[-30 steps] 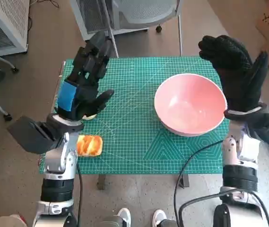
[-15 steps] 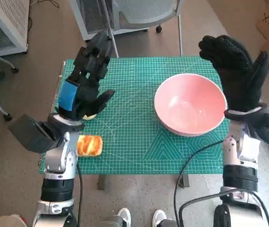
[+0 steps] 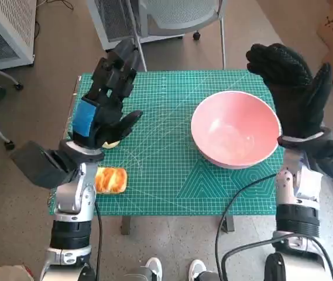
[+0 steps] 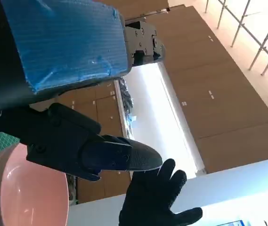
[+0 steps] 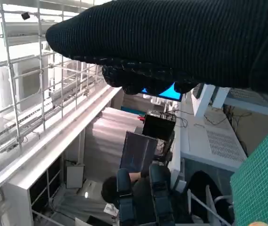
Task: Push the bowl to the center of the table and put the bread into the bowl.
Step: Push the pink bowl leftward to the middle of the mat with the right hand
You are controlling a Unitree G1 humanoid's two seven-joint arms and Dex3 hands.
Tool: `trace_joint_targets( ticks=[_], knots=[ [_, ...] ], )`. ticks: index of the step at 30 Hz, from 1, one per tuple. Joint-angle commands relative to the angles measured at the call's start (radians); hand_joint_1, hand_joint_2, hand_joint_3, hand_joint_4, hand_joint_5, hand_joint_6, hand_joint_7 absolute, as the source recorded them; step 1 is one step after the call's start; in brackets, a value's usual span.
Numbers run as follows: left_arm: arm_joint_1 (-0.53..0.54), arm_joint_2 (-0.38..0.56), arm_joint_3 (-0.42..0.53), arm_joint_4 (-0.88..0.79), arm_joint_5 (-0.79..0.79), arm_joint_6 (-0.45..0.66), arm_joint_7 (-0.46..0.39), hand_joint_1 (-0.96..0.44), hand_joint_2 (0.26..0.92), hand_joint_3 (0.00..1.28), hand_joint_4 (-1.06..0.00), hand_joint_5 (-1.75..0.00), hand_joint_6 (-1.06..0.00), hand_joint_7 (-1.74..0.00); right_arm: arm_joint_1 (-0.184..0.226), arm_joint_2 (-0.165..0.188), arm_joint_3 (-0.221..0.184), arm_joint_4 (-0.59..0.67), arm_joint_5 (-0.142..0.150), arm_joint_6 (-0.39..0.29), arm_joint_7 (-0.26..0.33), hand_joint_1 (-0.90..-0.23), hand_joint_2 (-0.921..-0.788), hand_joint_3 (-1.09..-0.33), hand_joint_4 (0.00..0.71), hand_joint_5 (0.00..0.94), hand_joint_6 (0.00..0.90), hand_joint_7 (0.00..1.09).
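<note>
A large pink bowl (image 3: 236,136) stands on the right half of the green cutting mat (image 3: 166,170); its rim also shows in the left wrist view (image 4: 25,188). A golden bread roll (image 3: 111,179) lies near the mat's front left corner. My left hand (image 3: 103,105) hovers above the mat's left side, fingers spread, holding nothing, just behind the bread. My gloved right hand (image 3: 292,91) is raised upright beside the bowl's right rim, fingers apart and empty. In the left wrist view, that right hand (image 4: 157,197) shows beyond the bowl.
A chair base (image 3: 166,20) stands behind the table, a white cabinet (image 3: 5,29) at the far left. A person's shoes (image 3: 175,270) show below the table's front edge. A seated person (image 5: 124,188) appears in the right wrist view.
</note>
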Motion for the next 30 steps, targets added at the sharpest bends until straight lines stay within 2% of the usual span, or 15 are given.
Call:
trace_joint_targets(
  ticks=[1,8,14,20,24,30],
  knots=[
    [-0.013,0.007,-0.005,0.007,0.011,-0.007,-0.001,-0.6,0.921,0.27,0.0,0.0,0.0,-0.34,0.019,-0.001,0.001,0.005,-0.003,0.013,-0.009,-0.646,-0.921,-0.71,0.26,0.0,0.39,0.0],
    [-0.009,0.006,-0.005,0.004,0.012,-0.007,0.001,-0.59,0.918,0.26,0.0,0.0,0.0,-0.34,0.025,-0.004,-0.002,-0.007,0.003,0.022,-0.011,-0.643,-0.921,-0.711,0.26,0.0,0.389,0.0],
    [-0.008,0.003,-0.006,0.011,0.014,-0.015,0.001,-0.59,0.92,0.25,0.0,0.0,0.0,-0.34,0.015,-0.039,-0.03,0.037,0.001,-0.001,-0.005,-0.644,-0.921,-0.717,0.248,0.0,0.385,0.0],
    [-0.004,0.002,-0.005,0.011,0.011,-0.019,0.002,-0.58,0.921,0.25,0.0,0.0,0.0,-0.34,-0.053,-0.104,-0.086,0.253,-0.003,-0.079,0.004,-0.646,-0.921,-0.722,0.233,0.0,0.372,0.0],
    [-0.001,0.001,-0.002,0.01,0.008,-0.021,0.003,-0.57,0.921,0.25,0.0,0.0,0.0,-0.34,-0.104,-0.154,-0.113,0.442,-0.029,-0.123,-0.029,-0.645,-0.921,-0.724,0.219,0.0,0.362,0.0],
    [0.0,-0.002,0.001,0.007,0.004,-0.02,0.005,-0.57,0.921,0.25,0.0,0.0,0.0,-0.34,-0.146,-0.209,-0.13,0.62,-0.064,-0.089,-0.125,-0.631,-0.921,-0.733,0.194,0.0,0.334,0.0]
  ],
)
